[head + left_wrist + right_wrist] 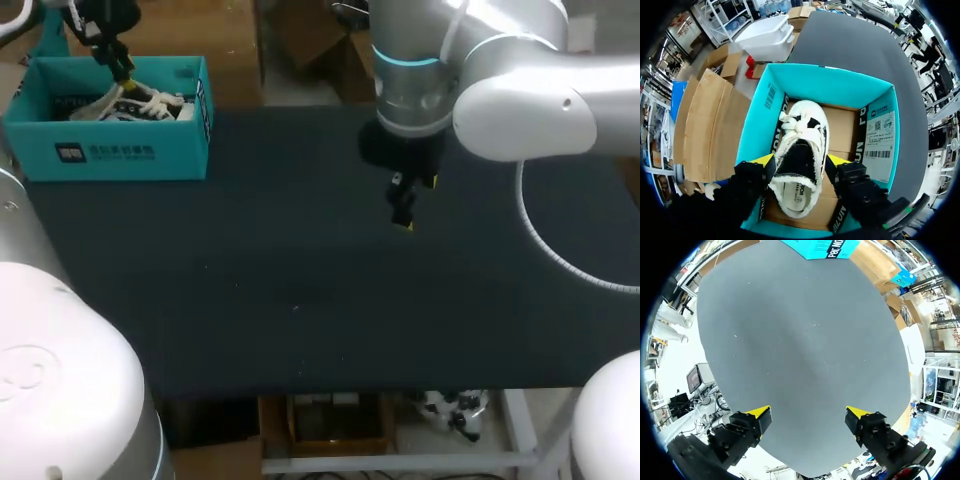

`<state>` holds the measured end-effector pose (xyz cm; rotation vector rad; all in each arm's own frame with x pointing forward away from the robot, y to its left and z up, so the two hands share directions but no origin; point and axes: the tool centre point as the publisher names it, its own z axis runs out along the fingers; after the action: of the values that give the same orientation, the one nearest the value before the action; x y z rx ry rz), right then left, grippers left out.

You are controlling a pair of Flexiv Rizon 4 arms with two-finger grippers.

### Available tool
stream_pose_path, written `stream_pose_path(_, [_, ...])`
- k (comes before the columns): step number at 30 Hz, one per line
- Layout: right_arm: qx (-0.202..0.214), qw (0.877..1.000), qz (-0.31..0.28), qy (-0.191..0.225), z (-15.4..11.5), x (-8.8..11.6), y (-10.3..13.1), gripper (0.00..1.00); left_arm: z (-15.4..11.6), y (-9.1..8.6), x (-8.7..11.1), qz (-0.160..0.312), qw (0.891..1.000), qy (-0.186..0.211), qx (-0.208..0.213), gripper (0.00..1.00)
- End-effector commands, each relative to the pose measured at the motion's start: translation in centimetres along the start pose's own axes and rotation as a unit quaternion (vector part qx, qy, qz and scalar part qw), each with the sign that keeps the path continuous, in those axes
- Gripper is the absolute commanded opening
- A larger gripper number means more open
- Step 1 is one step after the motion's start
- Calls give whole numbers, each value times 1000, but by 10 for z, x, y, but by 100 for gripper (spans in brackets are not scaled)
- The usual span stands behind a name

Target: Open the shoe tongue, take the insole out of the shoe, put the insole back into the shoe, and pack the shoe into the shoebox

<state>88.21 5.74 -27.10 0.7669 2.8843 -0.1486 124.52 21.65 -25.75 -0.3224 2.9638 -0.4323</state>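
Packing, the last step, looks nearly done: my left gripper (pixel 801 162) has let go of the shoe (pixel 801 145) at its heel inside the shoebox (pixel 825 85), my right gripper (pixel 809 417) gapes empty well apart from the shoebox, and next I should lift clear.

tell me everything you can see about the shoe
The shoe is a white and black sneaker with white laces tied over the front and fuzzy white lining round the opening. The insole shows inside. It sits upright inside the teal shoebox, with the left hand opening around its heel end.
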Motion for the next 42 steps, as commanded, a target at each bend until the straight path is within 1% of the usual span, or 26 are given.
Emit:
stream_pose_path(1, [-2, 1000, 0, -1, 1, 0, -1, 100, -9, -7, 13, 19, 997, 74, 5, 100])
stream_pose_path(3, [-2, 1000, 0, -1, 1, 0, -1, 100, -22, -17, 31, 30, 998, 63, 9, 100])
stream_pose_path(7, [-2, 1000, 0, -1, 1, 0, -1, 100, -47, -37, 59, 56, 997, 54, 16, 100])
stream_pose_path(12, [-2, 1000, 0, -1, 1, 0, -1, 100, -58, -65, 93, 60, 998, 28, 8, 100])
stream_pose_path(15, [-2, 1000, 0, -1, 1, 0, -1, 100, -67, -77, 112, 59, 998, 20, 7, 100])
stream_pose_path(16, [-2, 1000, 0, -1, 1, 0, -1, 100, -70, -81, 121, 62, 998, 17, 6, 100])
stream_pose_path(21, [-2, 1000, 0, -1, 1, 0, -1, 100, -71, -95, 159, 69, 998, 4, -6, 100])
stream_pose_path(22, [-2, 1000, 0, -1, 1, 0, -1, 100, -68, -99, 171, 70, 998, 2, -9, 100])
stream_pose_path(25, [-2, 1000, 0, -1, 1, 0, -1, 100, -60, -106, 193, 71, 997, -8, -22, 100])
stream_pose_path(31, [-2, 1000, 0, -1, 1, 0, -1, 100, -46, -113, 216, 65, 997, -15, -43, 100])
stream_pose_path(42, [-2, 1000, 0, -1, 1, 0, -1, 100, -46, -113, 216, 65, 997, -15, -43, 100])
